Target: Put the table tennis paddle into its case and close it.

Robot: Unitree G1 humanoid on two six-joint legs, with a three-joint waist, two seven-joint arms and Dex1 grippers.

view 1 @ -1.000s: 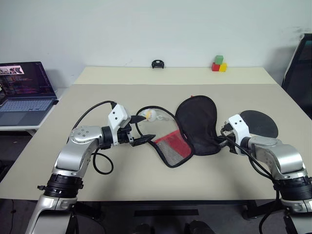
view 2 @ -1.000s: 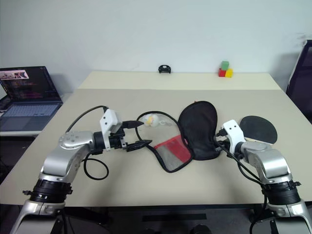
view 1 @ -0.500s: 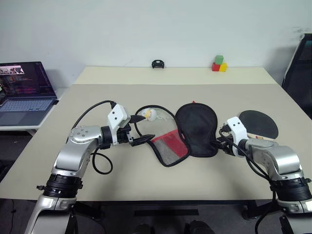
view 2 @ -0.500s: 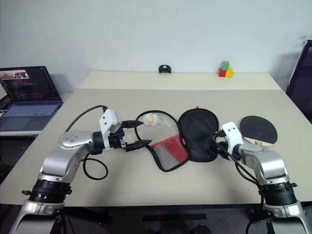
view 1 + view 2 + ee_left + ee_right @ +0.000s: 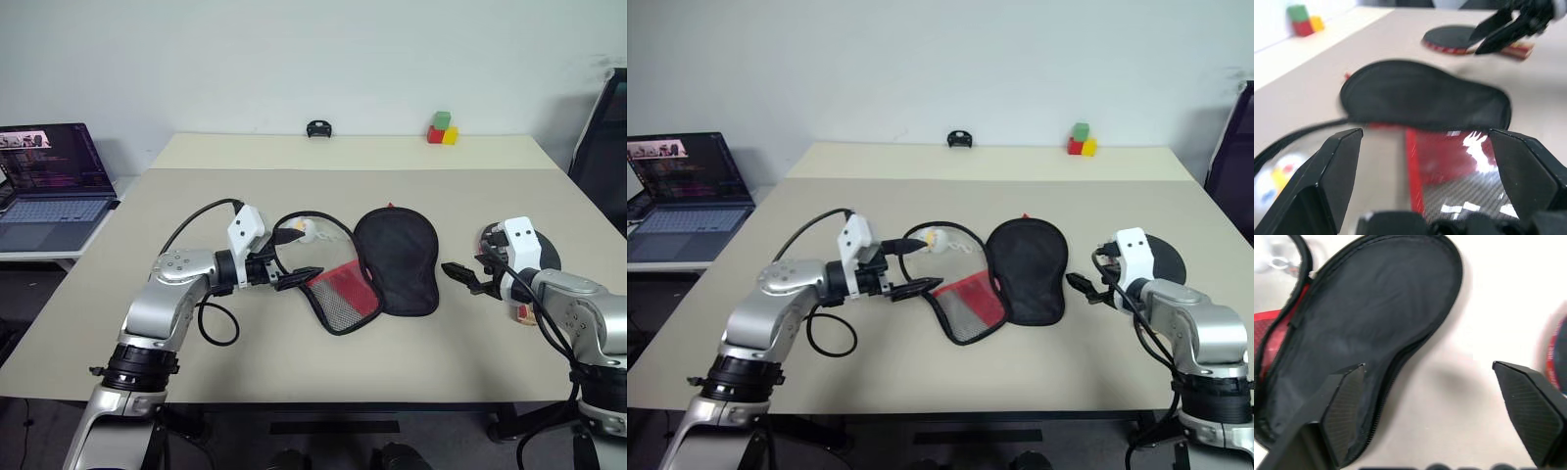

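Note:
The case lies unzipped and spread flat mid-table, its black flap (image 5: 397,259) beside the red mesh panel (image 5: 343,289). A black cord loops from it around a small white and yellow thing (image 5: 306,230). My left gripper (image 5: 294,257) is open at the case's left edge, its lower fingertip close to the red panel's rim. My right gripper (image 5: 462,277) is open just right of the flap, apart from it and holding nothing. The table tennis paddle (image 5: 549,257) lies flat behind my right hand, which hides part of it; its black blade and red edge show in the left wrist view (image 5: 1449,38).
A laptop (image 5: 49,181) sits on a side table at the left. Coloured blocks (image 5: 441,129) and a small black object (image 5: 316,128) stand on the far table by the wall. A dark chair (image 5: 602,137) stands at the right edge.
My right gripper has opened and let go of the case's black flap, which has dropped flat. It has then drawn off to the right and slightly up. The left gripper has edged right.

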